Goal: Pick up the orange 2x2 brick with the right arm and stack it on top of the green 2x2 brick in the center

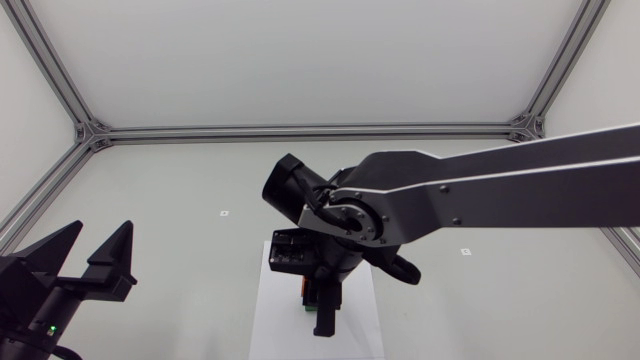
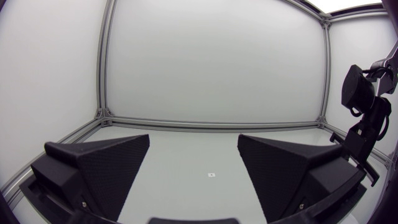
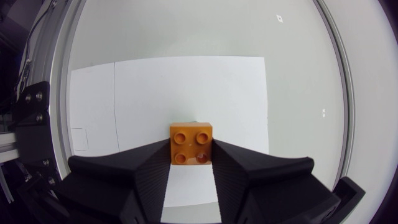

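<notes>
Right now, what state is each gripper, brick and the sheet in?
left gripper: open, empty.
orange brick: studs up, gripped from two sides, above the white sheet.
right gripper: shut on the orange brick.
green brick: mostly hidden under the right gripper; cannot tell whether the orange brick is seated on it.
white sheet: lying flat.

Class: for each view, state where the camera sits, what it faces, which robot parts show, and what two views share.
Head view: fixed above the table, looking down; left arm, and right arm over the white sheet.
Left wrist view: on the left arm, looking across the table; own jaws open, right arm beyond.
Right wrist view: on the right arm, looking down at the sheet; own jaws grip the orange brick.
Shared: head and right wrist both show the sheet.
</notes>
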